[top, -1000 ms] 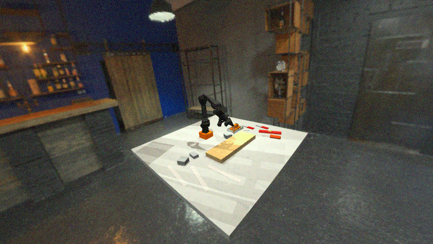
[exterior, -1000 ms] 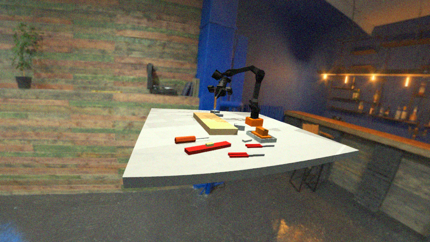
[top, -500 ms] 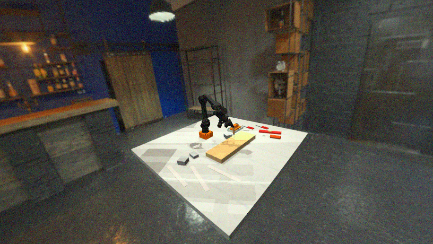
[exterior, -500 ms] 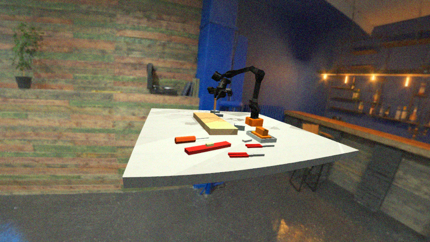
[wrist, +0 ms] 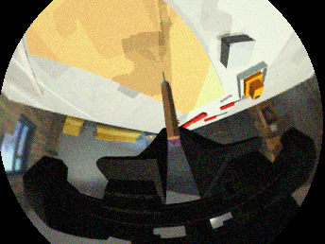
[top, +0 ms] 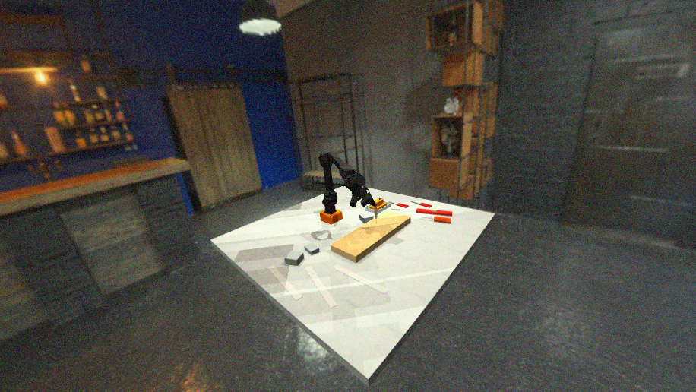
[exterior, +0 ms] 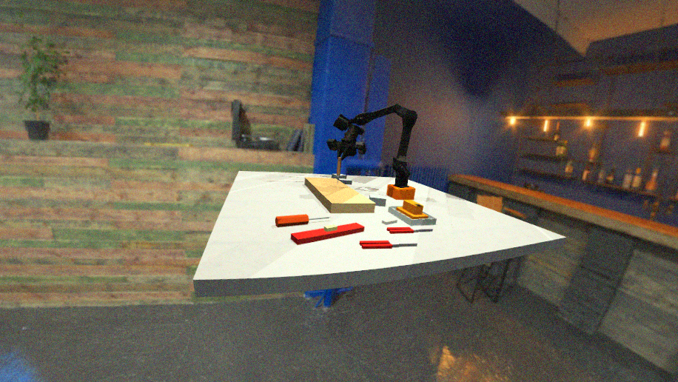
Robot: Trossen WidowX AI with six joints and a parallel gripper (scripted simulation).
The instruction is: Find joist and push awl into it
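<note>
The gripper (top: 374, 204) (exterior: 340, 154) (wrist: 172, 130) is nearly closed, pinching the awl (top: 375, 213) (exterior: 338, 166) (wrist: 169, 111) by its brown handle. The awl's long axis runs close to upright, its metal tip pointing down at the floor panel (top: 371, 236) (exterior: 336, 194) (wrist: 109, 52); whether the tip touches the wood, I cannot tell. The panel lies flat on the white surface (top: 413, 272) (exterior: 256, 246) (wrist: 61, 87). Well apart from the awl, the orange stud finder (top: 378, 202) (exterior: 412, 208) (wrist: 253, 87) sits in the grey tray (top: 389, 206) (exterior: 431, 220) (wrist: 240, 85).
</note>
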